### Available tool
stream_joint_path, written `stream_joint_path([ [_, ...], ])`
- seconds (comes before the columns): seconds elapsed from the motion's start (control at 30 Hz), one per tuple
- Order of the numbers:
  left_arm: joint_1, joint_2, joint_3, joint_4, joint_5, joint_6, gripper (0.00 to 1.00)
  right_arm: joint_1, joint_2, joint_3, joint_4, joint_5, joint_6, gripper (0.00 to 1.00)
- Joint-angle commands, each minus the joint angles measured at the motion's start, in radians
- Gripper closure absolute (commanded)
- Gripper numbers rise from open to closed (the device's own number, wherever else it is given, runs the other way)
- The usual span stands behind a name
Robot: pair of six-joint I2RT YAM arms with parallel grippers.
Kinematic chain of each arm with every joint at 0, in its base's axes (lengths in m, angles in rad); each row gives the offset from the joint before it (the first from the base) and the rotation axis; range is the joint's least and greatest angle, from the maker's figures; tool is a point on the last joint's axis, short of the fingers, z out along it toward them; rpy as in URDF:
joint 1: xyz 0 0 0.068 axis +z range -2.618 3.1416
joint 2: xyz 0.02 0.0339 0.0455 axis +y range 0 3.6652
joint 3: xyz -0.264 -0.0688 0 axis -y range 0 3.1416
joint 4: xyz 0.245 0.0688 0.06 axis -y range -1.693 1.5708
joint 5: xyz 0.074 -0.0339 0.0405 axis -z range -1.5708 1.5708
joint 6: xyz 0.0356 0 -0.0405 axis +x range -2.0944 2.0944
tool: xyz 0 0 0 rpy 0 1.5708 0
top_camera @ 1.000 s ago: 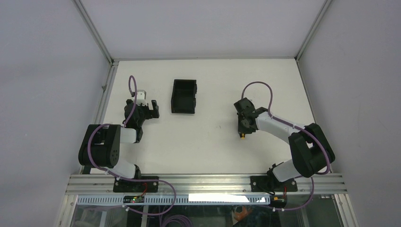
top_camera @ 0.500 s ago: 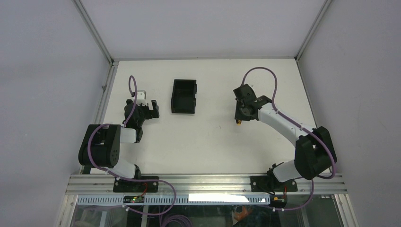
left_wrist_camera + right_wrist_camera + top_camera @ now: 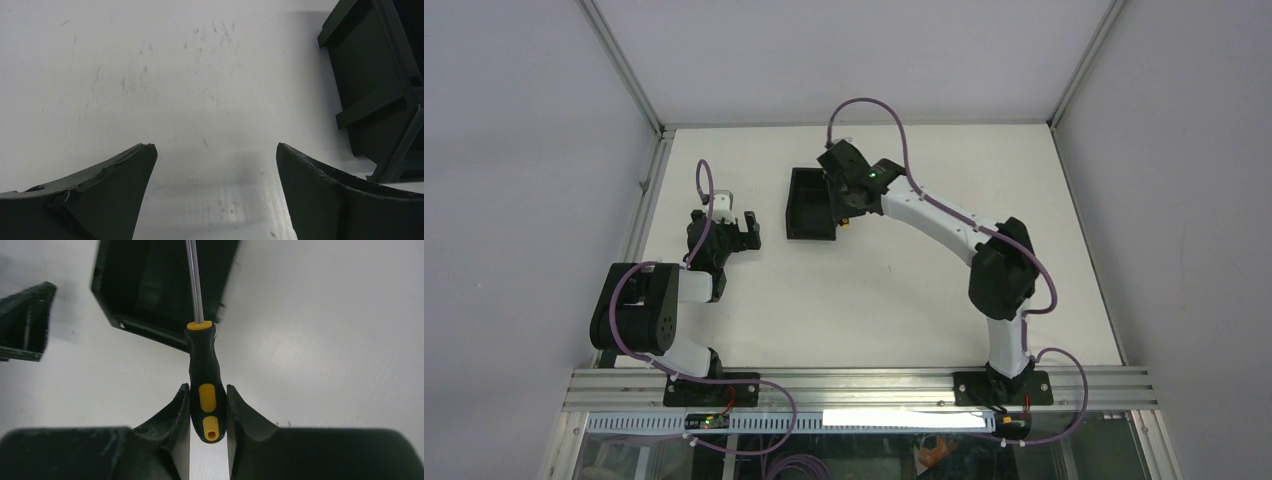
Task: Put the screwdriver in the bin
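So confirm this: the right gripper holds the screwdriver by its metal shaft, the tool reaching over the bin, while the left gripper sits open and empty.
Not quite. The right gripper holds the screwdriver by its black-and-yellow handle, not the metal shaft; the right wrist view shows it. The rest stands: the tool reaches over the bin, and the left gripper sits open and empty.

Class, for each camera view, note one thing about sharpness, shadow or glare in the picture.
Right wrist: the screwdriver is crisp along its handle, while the bin behind it looks softer and slightly smeared. Left wrist: scratches on the table are sharp, with a faint shadow and a pale sheen between the fingers of the open left gripper. Top external: the light is even, the shadows are soft, and there is strong glare on the front rail.
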State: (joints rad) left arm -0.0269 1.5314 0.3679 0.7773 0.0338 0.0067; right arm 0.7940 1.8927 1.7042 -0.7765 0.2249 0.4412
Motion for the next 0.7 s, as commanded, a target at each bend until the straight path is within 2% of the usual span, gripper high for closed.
stream_joint_path([
  [0.0, -0.007, -0.024, 0.014, 0.03, 0.014, -0.018, 0.01, 0.052, 0.127, 0.237, -0.049, 0.044, -0.101, 1.0],
  [0.37, -0.007, -0.024, 0.014, 0.03, 0.013, -0.019, 0.01, 0.056, 0.397, 0.536, -0.045, 0.075, -0.18, 1.0],
  [0.6, -0.007, -0.024, 0.014, 0.03, 0.014, -0.019, 0.01, 0.057, 0.477, 0.593, -0.013, 0.112, -0.199, 1.0],
  [0.67, -0.007, -0.024, 0.014, 0.03, 0.014, -0.019, 0.01, 0.056, 0.486, 0.592, -0.01, 0.127, -0.194, 0.95],
])
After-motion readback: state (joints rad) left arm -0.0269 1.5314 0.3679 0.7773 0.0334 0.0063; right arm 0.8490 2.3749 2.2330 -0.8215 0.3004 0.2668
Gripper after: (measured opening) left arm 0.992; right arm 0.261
